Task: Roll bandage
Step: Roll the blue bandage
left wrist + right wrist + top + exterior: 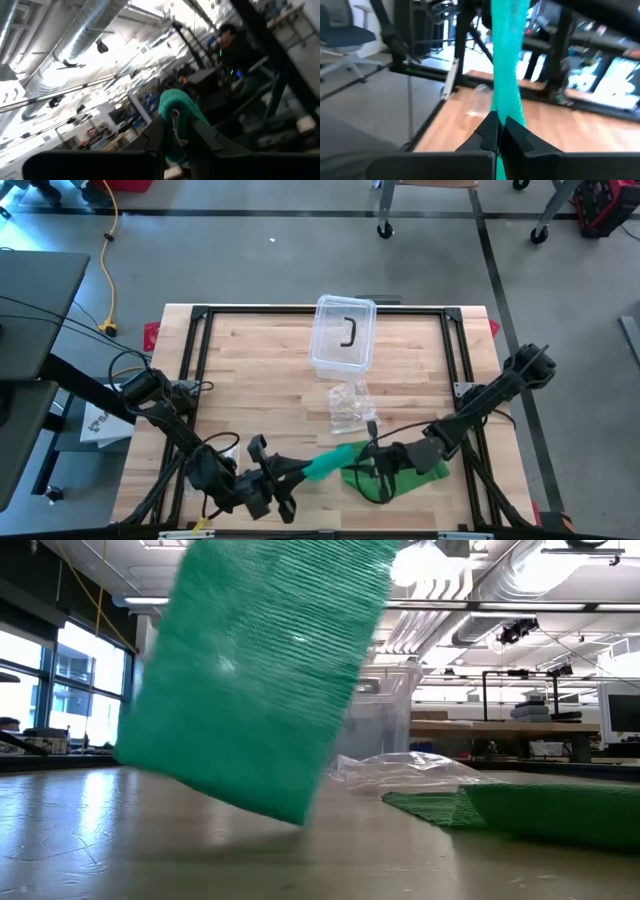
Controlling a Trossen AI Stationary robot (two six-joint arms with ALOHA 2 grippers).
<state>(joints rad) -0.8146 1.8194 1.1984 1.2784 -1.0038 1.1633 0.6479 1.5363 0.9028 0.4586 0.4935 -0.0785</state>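
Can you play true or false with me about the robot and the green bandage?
1. Both grippers hold the green bandage. True: the left gripper and right gripper each pinch it.
2. The clear plastic box sits at the table's far side. True.
3. The box has a red ball inside. False: a dark curved piece is inside.
4. The crumpled clear wrapper lies inside the box. False: it lies on the wooden table, nearer the arms.

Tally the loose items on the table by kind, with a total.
Green bandage: 1
Clear lidded box: 1
Clear plastic wrapper: 1
Darker green cloth: 1
Total: 4
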